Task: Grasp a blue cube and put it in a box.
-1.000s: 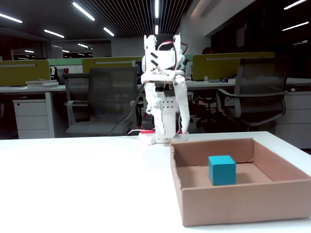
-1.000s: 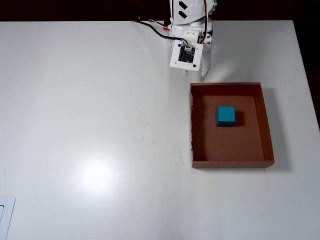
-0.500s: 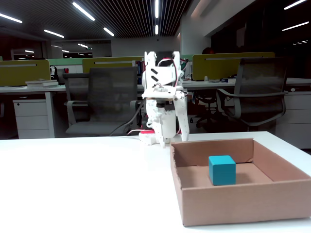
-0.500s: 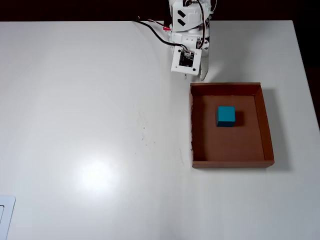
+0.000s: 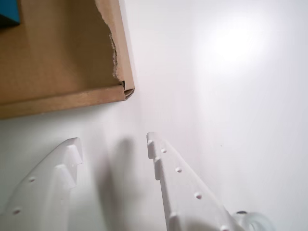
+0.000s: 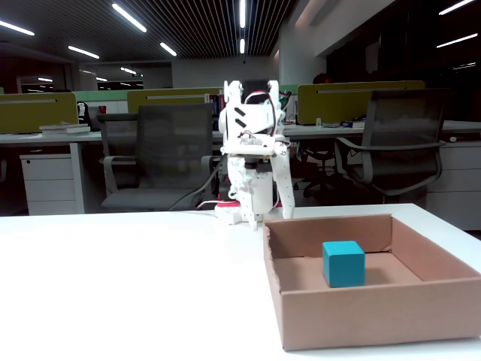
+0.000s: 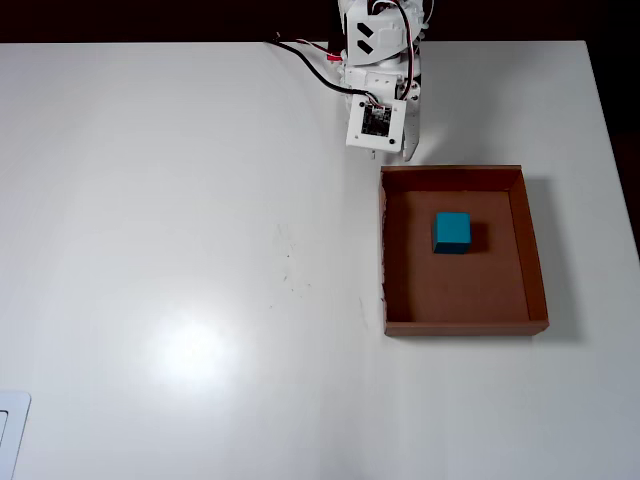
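Observation:
The teal-blue cube (image 7: 451,232) rests on the floor of the brown cardboard box (image 7: 536,260), in its far half as the fixed view shows the cube (image 6: 343,263) inside the box (image 6: 376,320). My gripper (image 7: 395,150) hangs just outside the box's corner nearest the arm's base, above the white table. The wrist view shows the gripper (image 5: 113,140) open with nothing between its white fingers (image 5: 178,183), a torn box corner (image 5: 122,89) ahead, and a sliver of the cube (image 5: 7,12) at the top left edge.
Red and white cables (image 7: 310,55) trail from the arm's base at the table's far edge. A white flat object (image 7: 8,430) lies at the overhead view's bottom left corner. Office chairs (image 6: 158,150) and desks stand behind the table.
The arm has leaned forward and lower, away from its base, and the gripper has shifted slightly beside the box corner. The cube has stayed put in the box.

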Motion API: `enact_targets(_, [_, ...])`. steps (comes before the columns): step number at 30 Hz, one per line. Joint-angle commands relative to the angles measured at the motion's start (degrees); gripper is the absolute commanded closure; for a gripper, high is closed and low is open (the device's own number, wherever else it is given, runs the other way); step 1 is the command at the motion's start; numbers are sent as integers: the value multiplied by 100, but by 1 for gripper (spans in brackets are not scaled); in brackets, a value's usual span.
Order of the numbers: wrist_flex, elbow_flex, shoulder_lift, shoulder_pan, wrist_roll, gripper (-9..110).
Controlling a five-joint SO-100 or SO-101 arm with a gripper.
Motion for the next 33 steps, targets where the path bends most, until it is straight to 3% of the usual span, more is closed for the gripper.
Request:
enact_targets(1, [-202,-53,70,-62,-62,84])
enact_targets(33, [-264,-18,79,-1020,211,85])
